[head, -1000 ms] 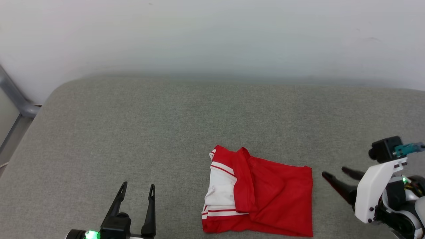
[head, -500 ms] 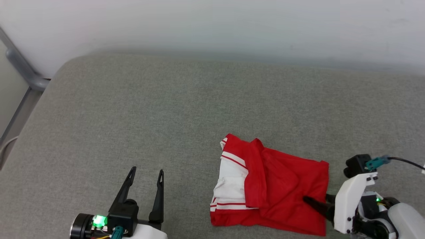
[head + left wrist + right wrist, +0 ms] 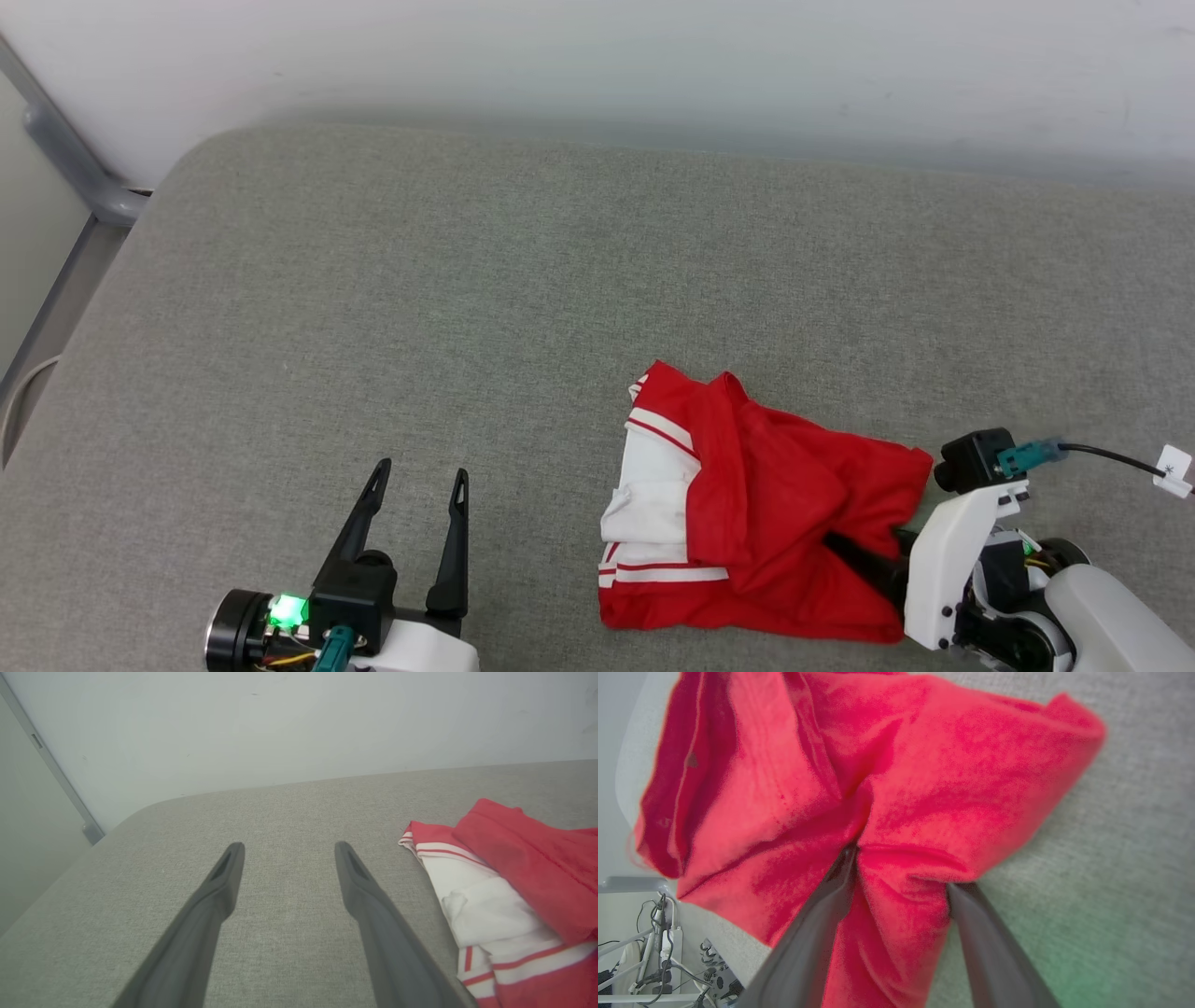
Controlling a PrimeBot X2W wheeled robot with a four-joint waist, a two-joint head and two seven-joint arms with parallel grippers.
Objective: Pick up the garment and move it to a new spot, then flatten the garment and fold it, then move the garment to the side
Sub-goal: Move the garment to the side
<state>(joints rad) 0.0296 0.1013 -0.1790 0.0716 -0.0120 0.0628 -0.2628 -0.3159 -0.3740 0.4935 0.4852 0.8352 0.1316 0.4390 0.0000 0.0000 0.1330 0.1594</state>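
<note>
The garment point(image 3: 766, 504) lies folded on the grey cushion point(image 3: 467, 308), red with a white sleeve and red-white trim on its left side. My right gripper point(image 3: 864, 546) has slid into its right edge, fingers spread wide and open. In the right wrist view a bunched ridge of the garment point(image 3: 878, 788) sits between the fingers of the right gripper point(image 3: 903, 870), whose tips are buried in cloth. My left gripper point(image 3: 422, 469) stands open over bare cushion, well left of the shirt. The left wrist view shows the left gripper point(image 3: 288, 845) holding nothing, the garment point(image 3: 514, 872) to its right.
A white wall point(image 3: 597, 65) runs along the cushion's far edge. A grey metal post point(image 3: 65, 159) stands at the far left corner. Past the cushion's edge, cables and a power strip point(image 3: 663, 947) lie on the floor.
The head camera has shifted. My right gripper moved left from beside the garment into its right edge, and the cloth there has bunched up. The left gripper stays as it was.
</note>
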